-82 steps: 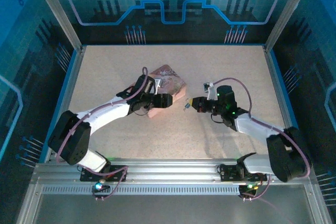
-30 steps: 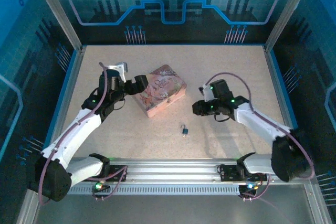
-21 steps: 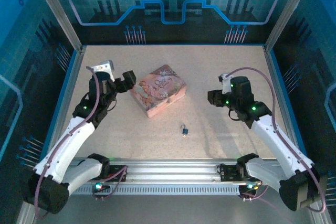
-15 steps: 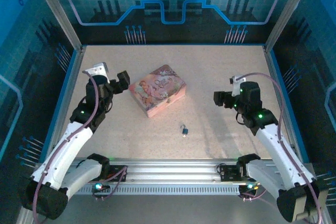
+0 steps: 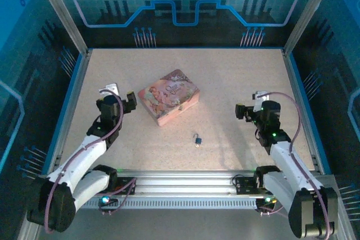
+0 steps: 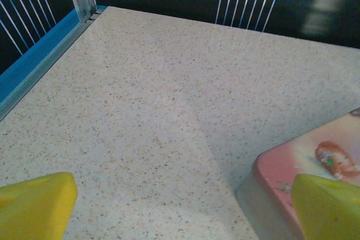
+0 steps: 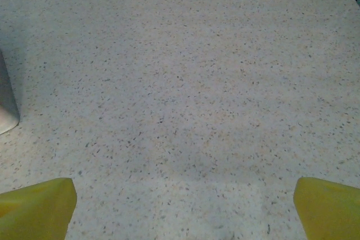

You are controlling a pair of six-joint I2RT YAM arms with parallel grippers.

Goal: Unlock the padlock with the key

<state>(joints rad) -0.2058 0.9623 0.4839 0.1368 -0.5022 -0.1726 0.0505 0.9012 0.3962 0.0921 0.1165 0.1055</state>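
One tiny padlock (image 5: 197, 139) lies flat on the counter (image 5: 236, 71), a little way in front of the pink tin (image 5: 169, 96), off its near right corner, with nothing touching it. I'd judge it light enough to skid or spin at a nudge. It looks like hard, smooth metal with little to get hold of. The flat sides of the body look the place to pinch, leaving the shackle and keyhole end free. A brassy glint sits at its near end, but whether that is the key or part of the lock I cannot tell. As a separate sliver, I can't pick the key out. I reckon it would be thin, stiff and awkward to lift off a flat surface.

The left end effector (image 5: 130, 100) hangs just left of the tin, jaws spread wide with nothing between them. From its wrist camera the tin's corner sits close by the right-hand yellow pad (image 6: 329, 206), though I can't say they touch. The right end effector (image 5: 241, 111) is well to the right of the tin, likewise wide open and empty, with bare counter between its pads.
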